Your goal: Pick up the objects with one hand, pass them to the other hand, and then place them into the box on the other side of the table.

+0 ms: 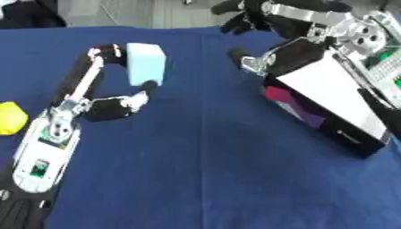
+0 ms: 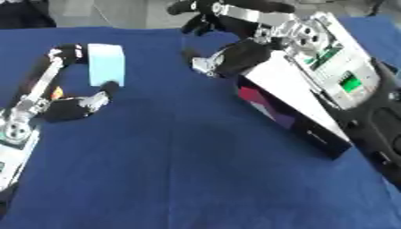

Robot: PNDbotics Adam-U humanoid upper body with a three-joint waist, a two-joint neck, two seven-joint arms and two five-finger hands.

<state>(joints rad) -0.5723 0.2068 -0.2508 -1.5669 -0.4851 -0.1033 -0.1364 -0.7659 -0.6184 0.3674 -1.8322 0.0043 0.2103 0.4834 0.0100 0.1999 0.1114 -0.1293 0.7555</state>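
Note:
A light blue block (image 1: 147, 63) is held upright above the blue table (image 1: 211, 170) at the upper left. My left hand (image 1: 84, 74) is shut on it, with fingers curled over its top left corner and the thumb (image 1: 134, 100) under its lower edge. My right hand (image 2: 244, 53) hangs at the upper right, over the far end of the box (image 1: 333, 96), open and holding nothing. Its dark fingers (image 2: 200, 11) spread toward the table's far edge. The box is black with a white top and magenta and purple print on its side.
A yellow object (image 1: 9, 117) lies at the left edge of the table beside my left forearm (image 1: 47, 147). The box takes up the right side. Blue cloth stretches across the middle and the front.

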